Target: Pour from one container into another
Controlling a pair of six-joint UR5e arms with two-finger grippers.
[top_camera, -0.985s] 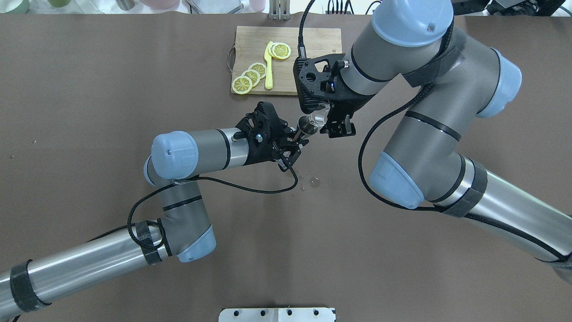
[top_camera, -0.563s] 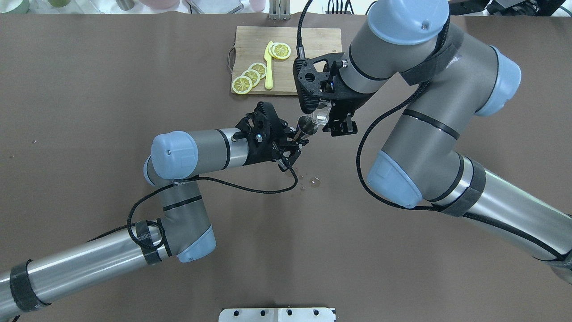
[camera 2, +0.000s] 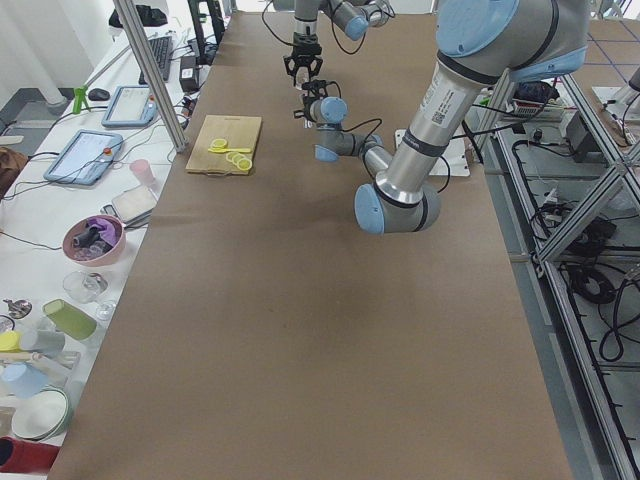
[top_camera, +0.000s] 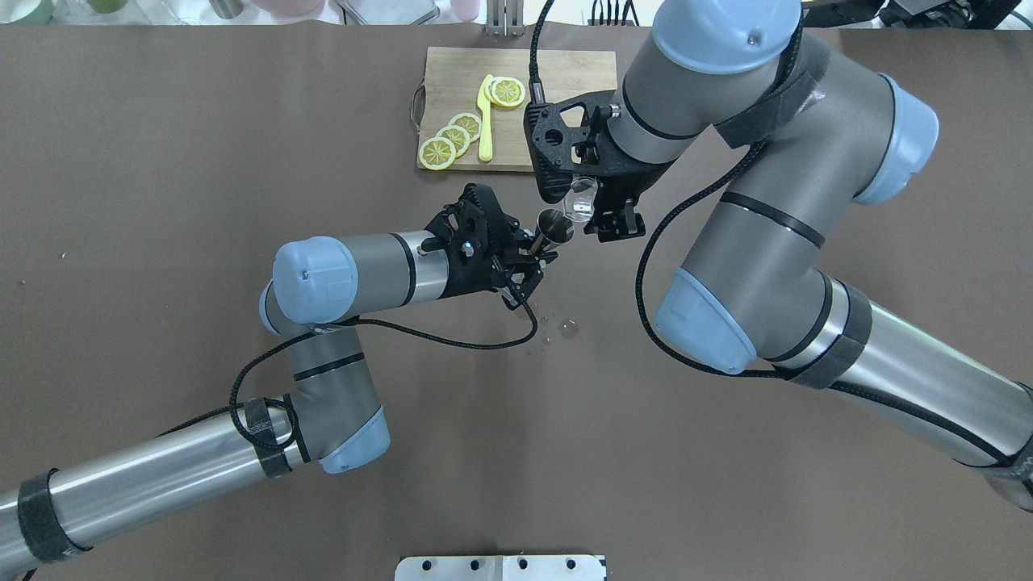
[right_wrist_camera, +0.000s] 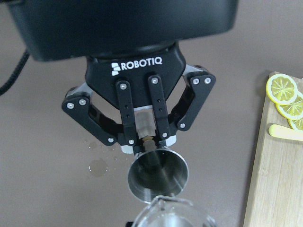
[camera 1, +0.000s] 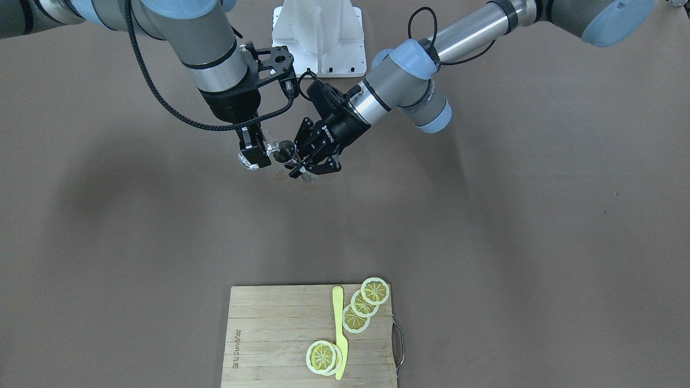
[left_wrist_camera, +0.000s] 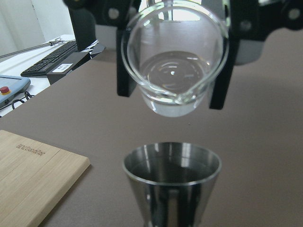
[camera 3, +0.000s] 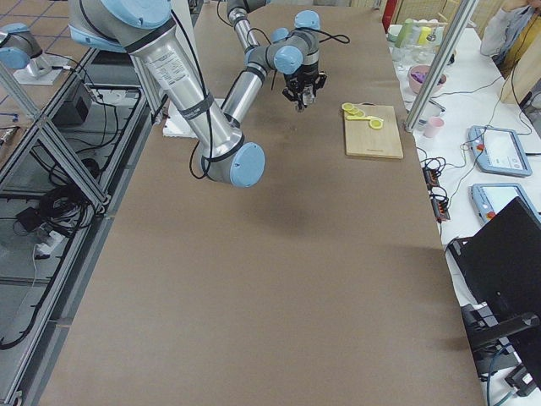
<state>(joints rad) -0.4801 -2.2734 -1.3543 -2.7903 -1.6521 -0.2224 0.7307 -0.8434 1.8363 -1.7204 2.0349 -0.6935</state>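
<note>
Right gripper (top_camera: 597, 211) clamps a tipped beaker (left_wrist_camera: 174, 80), water inside, spout just above the jigger (left_wrist_camera: 172, 175) pinched by the left gripper (right_wrist_camera: 149, 142), over mid-tabletop. No stream shows; droplets (top_camera: 569, 327) dot the tabletop. Pouring seemingly unfinished.

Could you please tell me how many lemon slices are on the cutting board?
5 lemon slices: three fanned in a row on the cutting board, two stacked beside the knife, the lower one mostly covered.
</note>
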